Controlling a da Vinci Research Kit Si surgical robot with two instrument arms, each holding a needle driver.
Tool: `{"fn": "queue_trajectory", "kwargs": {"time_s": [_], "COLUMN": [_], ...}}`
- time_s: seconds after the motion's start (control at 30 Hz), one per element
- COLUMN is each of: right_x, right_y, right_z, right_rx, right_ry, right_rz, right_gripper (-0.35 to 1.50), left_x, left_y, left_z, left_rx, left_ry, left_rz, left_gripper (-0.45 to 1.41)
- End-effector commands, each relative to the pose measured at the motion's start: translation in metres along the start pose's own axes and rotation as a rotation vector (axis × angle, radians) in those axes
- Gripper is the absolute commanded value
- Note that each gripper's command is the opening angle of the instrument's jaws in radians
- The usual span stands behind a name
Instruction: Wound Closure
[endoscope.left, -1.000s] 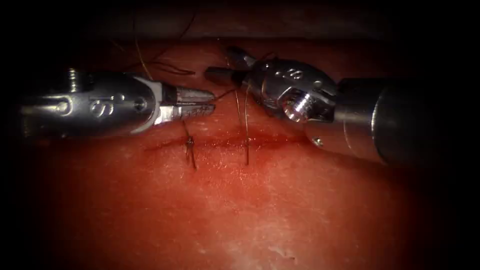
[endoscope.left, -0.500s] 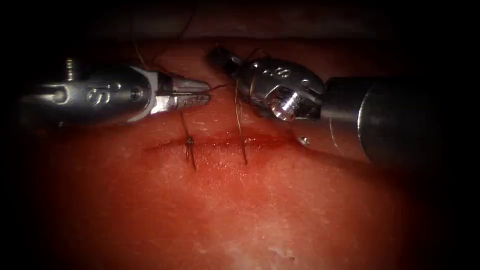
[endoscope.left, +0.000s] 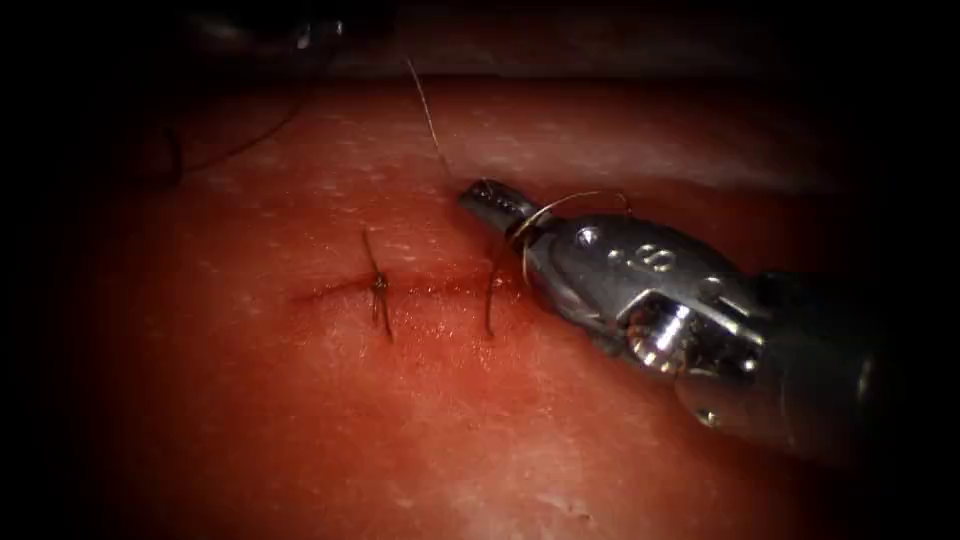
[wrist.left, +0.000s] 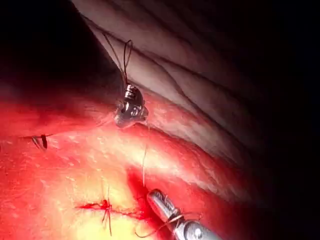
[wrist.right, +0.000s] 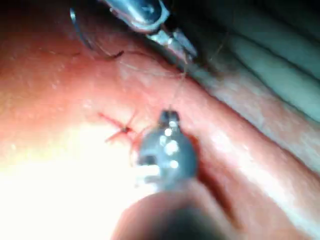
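**Drawing apart: the left tool backs away and the thread stretches between the two**

The left arm's slim steel claw (wrist.left: 131, 107), half a second ago just beyond the left part of the dark red slit-like cut (endoscope.left: 430, 288), now sits far beyond the cut and to its left, near the far rim of the glistening red slab of tissue (endoscope.left: 450, 430). It is clenched on the fine dark thread (endoscope.left: 425, 110).

That strand runs straight from there back towards the cut and the right arm's silver wristed claw (endoscope.left: 490, 200). This claw has come down and now lies just beyond the cut's right part, with its body across the cut. Its jaws look pressed together, and a thin pale loop of thread (endoscope.left: 560, 203) lies around them. Whether they also pinch a strand cannot be told.

A small dark knotted stitch (endoscope.left: 380, 285) crosses the cut at its left part. To the right of it is a second, unknotted pass of thread (endoscope.left: 490, 310) beside the right claw. By the look of it, work on this second stitch is under way.

The needle cannot be made out with certainty and neither claw visibly holds it.

Left of the cut the tissue is now free, and the near side of the cut is bare tissue. Beyond the cut room is tight: the tissue ends at a pale ridged backing (wrist.left: 200, 75), close behind the left claw.
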Motion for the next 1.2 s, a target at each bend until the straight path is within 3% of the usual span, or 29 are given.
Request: {"fn": "queue_trajectory", "kwargs": {"time_s": [0.03,0.3,0.53,0.83,1.2], "right_x": [-0.0005,-0.0015,-0.0027,-0.0039,-0.0054], "right_y": [-0.0008,-0.0030,-0.0045,-0.0053,-0.0070], "right_z": [0.0004,-0.0010,-0.0022,-0.0026,-0.0048], "right_rx": [0.004,0.015,0.025,0.039,0.063], "right_ry": [-0.002,-0.013,-0.029,-0.041,-0.056], "right_rz": [-0.002,-0.008,-0.025,-0.039,-0.053], "right_gripper": [-0.35,-0.35,-0.35,-0.35,-0.35], "left_x": [0.0003,0.0037,0.0059,0.0102,0.0137], "left_y": [-0.0013,-0.0076,-0.0088,-0.0160,-0.0201], "left_z": [0.0014,0.0040,0.0044,0.0045,0.0069], "left_rx": [0.001,0.027,0.029,0.106,0.134], "left_ry": [0.001,-0.020,-0.024,-0.052,-0.080], "left_rz": [-0.004,-0.048,-0.005,0.046,0.086], "left_gripper": [-0.35,-0.35,-0.35,-0.35,-0.35]}}
